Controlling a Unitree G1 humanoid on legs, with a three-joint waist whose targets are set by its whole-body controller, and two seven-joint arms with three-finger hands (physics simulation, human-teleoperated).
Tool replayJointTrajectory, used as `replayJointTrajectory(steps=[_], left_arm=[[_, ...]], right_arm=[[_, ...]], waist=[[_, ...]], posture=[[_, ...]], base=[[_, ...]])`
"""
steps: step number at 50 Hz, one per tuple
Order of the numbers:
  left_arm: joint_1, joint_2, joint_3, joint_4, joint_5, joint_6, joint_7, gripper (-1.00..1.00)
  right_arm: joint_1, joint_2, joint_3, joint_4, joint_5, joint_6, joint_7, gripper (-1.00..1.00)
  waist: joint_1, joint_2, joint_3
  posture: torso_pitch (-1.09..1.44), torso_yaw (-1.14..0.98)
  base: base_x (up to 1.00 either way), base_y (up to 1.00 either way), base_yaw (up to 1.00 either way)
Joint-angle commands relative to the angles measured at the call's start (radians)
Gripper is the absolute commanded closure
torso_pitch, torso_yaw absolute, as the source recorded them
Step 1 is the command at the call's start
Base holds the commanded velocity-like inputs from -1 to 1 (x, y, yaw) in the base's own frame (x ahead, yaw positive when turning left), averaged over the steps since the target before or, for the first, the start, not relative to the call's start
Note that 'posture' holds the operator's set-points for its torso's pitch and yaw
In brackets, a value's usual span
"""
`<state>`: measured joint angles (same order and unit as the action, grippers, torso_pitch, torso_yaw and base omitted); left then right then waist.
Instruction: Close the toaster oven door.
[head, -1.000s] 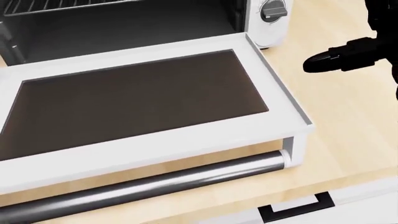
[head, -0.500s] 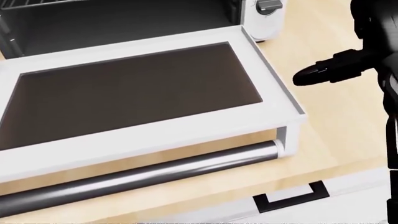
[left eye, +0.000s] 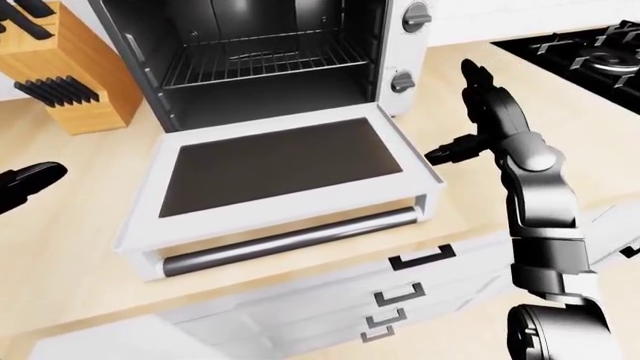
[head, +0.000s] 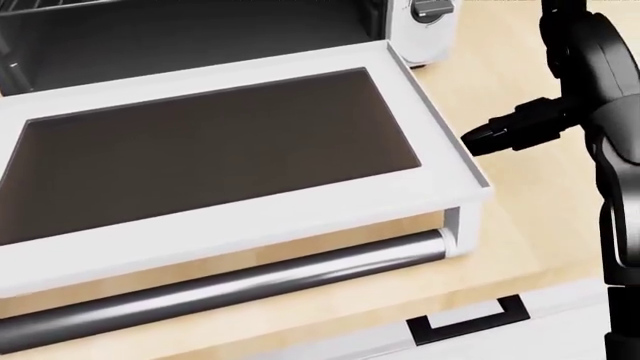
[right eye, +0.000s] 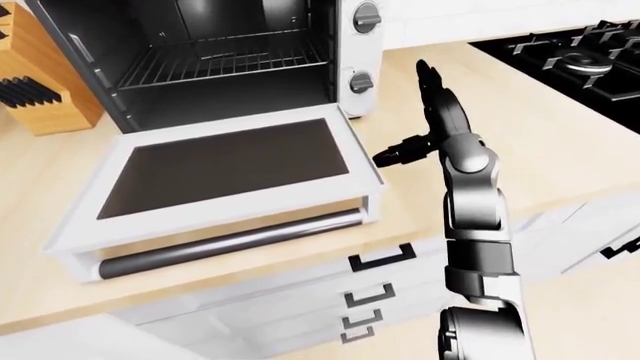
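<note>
A pale wooden counter (left eye: 90, 247) carries everything here. On it stands a white toaster oven (left eye: 395, 52) at the top of the left-eye view, its door (left eye: 275, 176) folded down flat just above the wood, the metal handle bar (left eye: 290, 240) near the counter's lower edge. A wooden knife block (left eye: 55, 71) sits at the top left, beside the oven. A black stove (left eye: 590, 56) is set into the counter at the top right

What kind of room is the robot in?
It looks like a kitchen. There is a toaster oven with its door open on a wooden counter, a knife block, and a stove.
</note>
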<state>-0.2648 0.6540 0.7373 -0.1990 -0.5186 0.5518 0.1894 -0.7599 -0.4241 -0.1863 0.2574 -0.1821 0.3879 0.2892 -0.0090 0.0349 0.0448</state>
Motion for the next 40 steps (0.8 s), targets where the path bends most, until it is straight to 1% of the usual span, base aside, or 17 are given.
replayJointTrajectory(steps=[1, 14, 18, 25, 34, 40], left_arm=[[-0.017, 0.026, 0.017, -0.032, 0.002, -0.03, -0.001, -1.0], [-0.016, 0.028, 0.021, -0.042, -0.003, -0.022, 0.001, -1.0], [-0.018, 0.029, 0.021, -0.037, -0.003, -0.025, 0.0, -1.0], [-0.019, 0.032, 0.022, -0.037, -0.007, -0.023, 0.003, -1.0], [-0.017, 0.034, 0.025, -0.037, -0.009, -0.023, 0.003, -1.0], [-0.013, 0.033, 0.029, -0.039, -0.009, -0.025, 0.001, -1.0]], right_arm=[[-0.035, -0.013, -0.011, -0.04, -0.001, -0.028, -0.007, -1.0], [0.004, 0.038, 0.007, -0.097, 0.023, -0.021, 0.018, -1.0], [0.033, 0.06, 0.022, -0.117, 0.011, -0.029, 0.025, -1.0], [0.054, 0.09, 0.034, -0.144, -0.006, -0.024, 0.038, -1.0], [0.073, 0.126, 0.059, -0.161, -0.038, -0.038, 0.069, -1.0], [0.058, 0.135, 0.051, -0.172, -0.035, -0.035, 0.065, -1.0]], waist=[[0.0, 0.003, -0.025], [-0.002, 0.004, -0.025], [-0.004, 0.005, -0.026], [-0.009, 0.006, -0.028], [-0.007, 0.011, -0.021], [-0.007, 0.011, -0.022]], posture=[[0.0, 0.0], [0.0, 0.0], [0.0, 0.0], [0.0, 0.0], [0.0, 0.0], [0.0, 0.0]], base=[[0.0, 0.0, 0.0], [0.0, 0.0, 0.0], [0.0, 0.0, 0.0], [0.0, 0.0, 0.0], [0.0, 0.0, 0.0], [0.0, 0.0, 0.0]])
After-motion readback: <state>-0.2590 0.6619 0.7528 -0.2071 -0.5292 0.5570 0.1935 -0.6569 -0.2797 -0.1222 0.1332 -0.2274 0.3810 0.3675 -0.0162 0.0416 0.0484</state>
